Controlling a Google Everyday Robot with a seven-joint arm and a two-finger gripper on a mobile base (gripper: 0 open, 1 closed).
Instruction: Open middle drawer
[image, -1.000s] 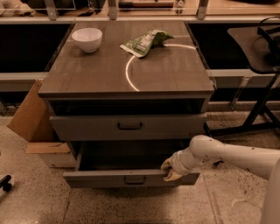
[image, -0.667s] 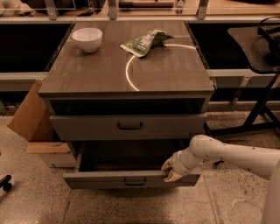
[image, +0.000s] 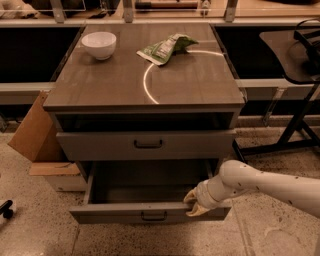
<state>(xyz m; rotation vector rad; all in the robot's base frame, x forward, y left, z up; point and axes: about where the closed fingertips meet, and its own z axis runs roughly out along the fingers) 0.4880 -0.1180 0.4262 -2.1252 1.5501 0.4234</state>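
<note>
The middle drawer is a grey-brown, low-fronted drawer with a small dark handle. It is pulled well out of the cabinet, and its dark inside shows. My gripper is at the right part of the drawer's front panel. One fingertip sits over the top edge and the other in front of the panel, so it is closed on the panel. My white arm reaches in from the right. Above it, the taller-fronted drawer with a wider handle is shut.
On the cabinet top stand a white bowl at the back left and a green bag at the back middle. A cardboard box leans at the cabinet's left. A black stand is at the right.
</note>
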